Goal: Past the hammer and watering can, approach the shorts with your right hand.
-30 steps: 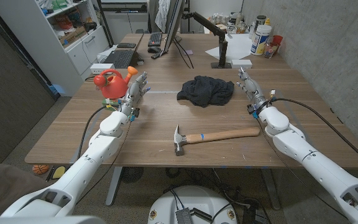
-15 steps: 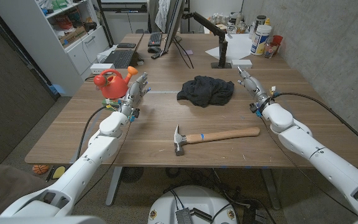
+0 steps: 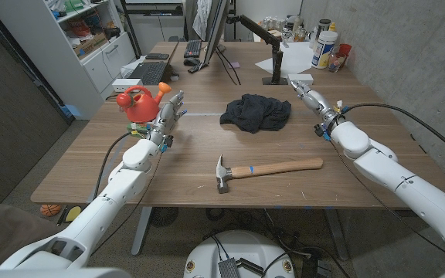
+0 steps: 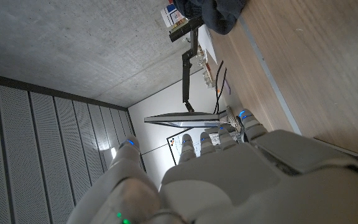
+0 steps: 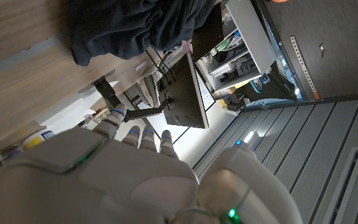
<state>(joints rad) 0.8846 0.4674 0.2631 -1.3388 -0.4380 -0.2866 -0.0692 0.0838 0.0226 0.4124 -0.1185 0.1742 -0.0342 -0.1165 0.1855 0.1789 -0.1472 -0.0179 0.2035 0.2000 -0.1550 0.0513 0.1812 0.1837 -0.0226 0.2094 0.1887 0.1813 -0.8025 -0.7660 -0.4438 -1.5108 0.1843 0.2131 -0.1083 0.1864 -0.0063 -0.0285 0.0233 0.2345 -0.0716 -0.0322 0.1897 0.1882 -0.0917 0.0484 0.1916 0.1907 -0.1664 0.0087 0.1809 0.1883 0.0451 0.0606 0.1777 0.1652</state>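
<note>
Dark crumpled shorts (image 3: 256, 112) lie at the table's middle; they also show in the right wrist view as shorts (image 5: 129, 25). A wooden-handled hammer (image 3: 265, 169) lies nearer the front edge. A red watering can (image 3: 139, 103) stands at the left. My right hand (image 3: 314, 103) hovers just right of the shorts, fingers straight and apart, holding nothing. My left hand (image 3: 168, 116) stands beside the watering can, fingers extended, empty. The right hand (image 5: 123, 174) and the left hand (image 4: 229, 168) show from behind in their wrist views.
A monitor on an arm stand (image 3: 273, 77), a keyboard (image 3: 149, 72), bottles (image 3: 324, 48) and papers sit at the table's far end. A white shelf unit (image 3: 91, 38) stands at the left. A concrete wall runs along the right.
My right hand has moved farther from me and slightly inward, toward the far right side of the shorts. The left hand, hammer and watering can have not moved.
</note>
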